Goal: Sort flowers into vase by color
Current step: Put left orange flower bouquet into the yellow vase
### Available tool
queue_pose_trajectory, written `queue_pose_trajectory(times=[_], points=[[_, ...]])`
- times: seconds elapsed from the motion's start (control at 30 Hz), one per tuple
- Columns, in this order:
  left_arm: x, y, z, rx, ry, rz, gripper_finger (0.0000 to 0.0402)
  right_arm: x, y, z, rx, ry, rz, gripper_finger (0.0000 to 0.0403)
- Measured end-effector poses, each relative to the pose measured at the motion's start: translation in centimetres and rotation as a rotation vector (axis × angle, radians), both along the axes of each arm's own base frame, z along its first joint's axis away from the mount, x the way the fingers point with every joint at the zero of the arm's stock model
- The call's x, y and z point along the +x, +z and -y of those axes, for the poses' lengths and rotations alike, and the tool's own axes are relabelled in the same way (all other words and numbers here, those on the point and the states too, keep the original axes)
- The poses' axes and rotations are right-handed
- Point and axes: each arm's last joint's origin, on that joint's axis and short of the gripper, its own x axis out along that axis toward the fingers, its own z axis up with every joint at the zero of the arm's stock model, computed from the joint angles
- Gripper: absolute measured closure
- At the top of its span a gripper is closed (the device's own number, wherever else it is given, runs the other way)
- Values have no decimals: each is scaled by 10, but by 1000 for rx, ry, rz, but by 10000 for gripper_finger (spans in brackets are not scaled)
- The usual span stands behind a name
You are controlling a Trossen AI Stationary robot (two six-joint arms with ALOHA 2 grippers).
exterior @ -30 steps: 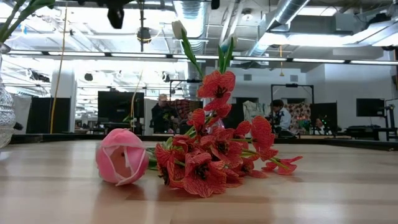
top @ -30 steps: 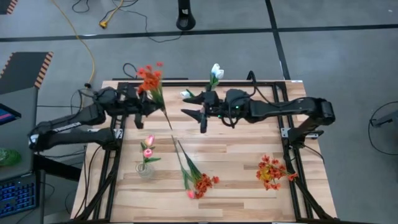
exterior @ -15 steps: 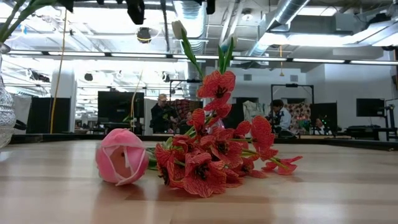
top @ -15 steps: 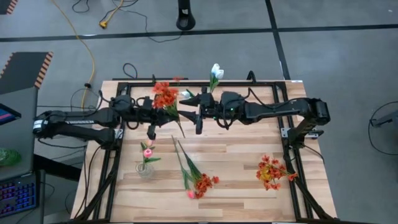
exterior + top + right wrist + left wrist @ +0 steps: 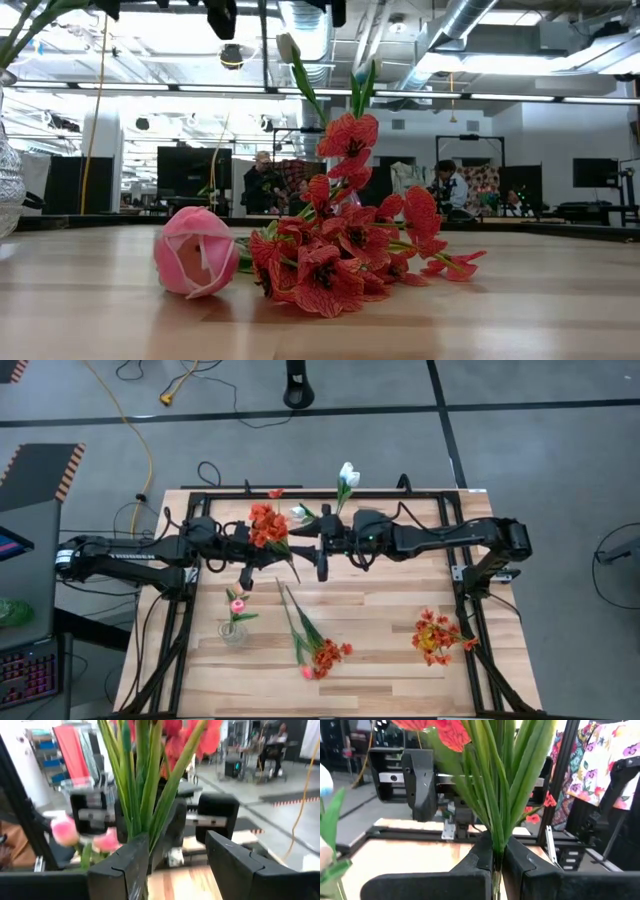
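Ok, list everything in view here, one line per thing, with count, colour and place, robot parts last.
Held flower bunch: one, red-orange blooms on green stems, above the far middle of the table.
Loose red-orange bunches: two, one at the near middle, one at the near right.
Loose pink tulip: one, beside the near-middle bunch.
White tulips: two or so, at the table's far edge.
Vase: one, clear glass, near left.
Pink tulips: two, standing in the vase.
Table: one, light wood with a black frame.
People: two or more, in the room behind.
Left gripper: shut on the held bunch's stems.
Right gripper: open, at the same stems.
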Motion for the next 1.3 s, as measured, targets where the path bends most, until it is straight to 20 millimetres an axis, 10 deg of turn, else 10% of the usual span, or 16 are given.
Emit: queue_pose_trajectory(times=[0.8, 1.3], points=[[0, -3, 2, -4, -14, -33, 401, -11, 4, -6, 90, 64, -69, 182], [2, -4, 9, 29, -13, -39, 401, 21, -17, -8, 84, 83, 86, 182]])
